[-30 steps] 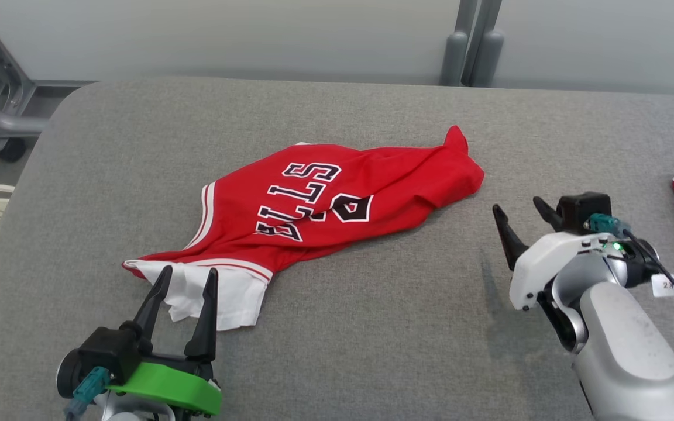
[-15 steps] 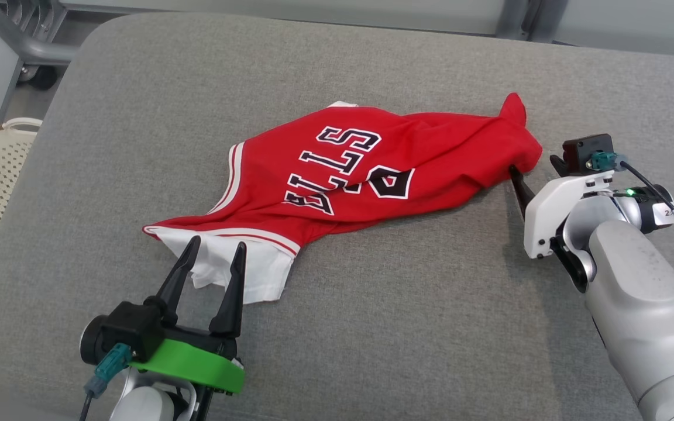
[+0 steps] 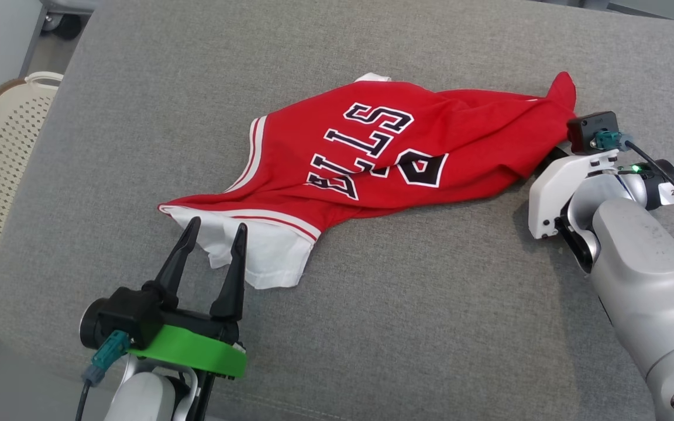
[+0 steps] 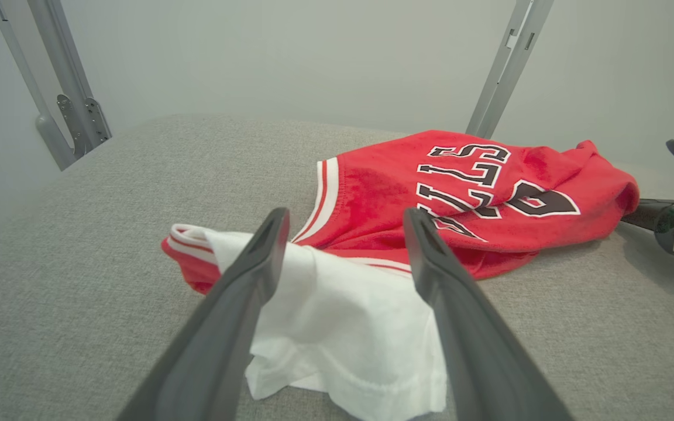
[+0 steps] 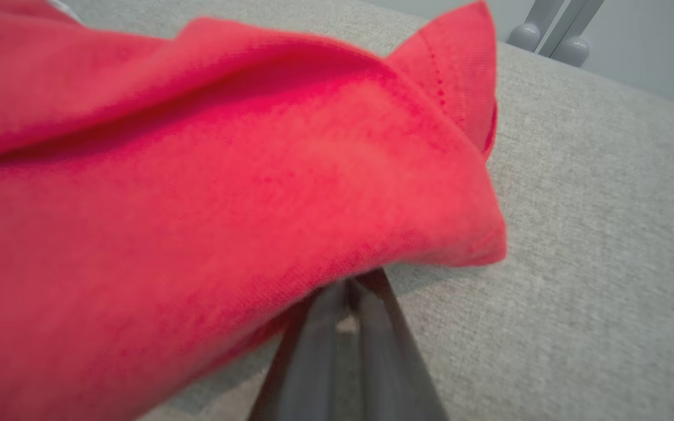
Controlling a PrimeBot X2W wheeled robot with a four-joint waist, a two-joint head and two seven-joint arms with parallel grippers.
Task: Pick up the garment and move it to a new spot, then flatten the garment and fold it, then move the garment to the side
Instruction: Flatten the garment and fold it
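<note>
— So, garment (image 3: pixel 384 146) where?
— Crumpled mid grey pad (image 3: pixel 430 304), lettering up. White end twd near-left corner, red end twd right edge.
— R gripper (image 5: pixel 346 298)?
— Pinched tight on red end, tips hidden under cloth.
— L gripper (image 3: pixel 215 227)?
— Spread wide over white end, nothing held. Not touching.

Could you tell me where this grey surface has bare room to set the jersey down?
Bare: the grey surface between left gripper and right gripper, nearer than the jersey, and the strip beyond it. Crowded: the jersey's white and red ends, at those grippers.
</note>
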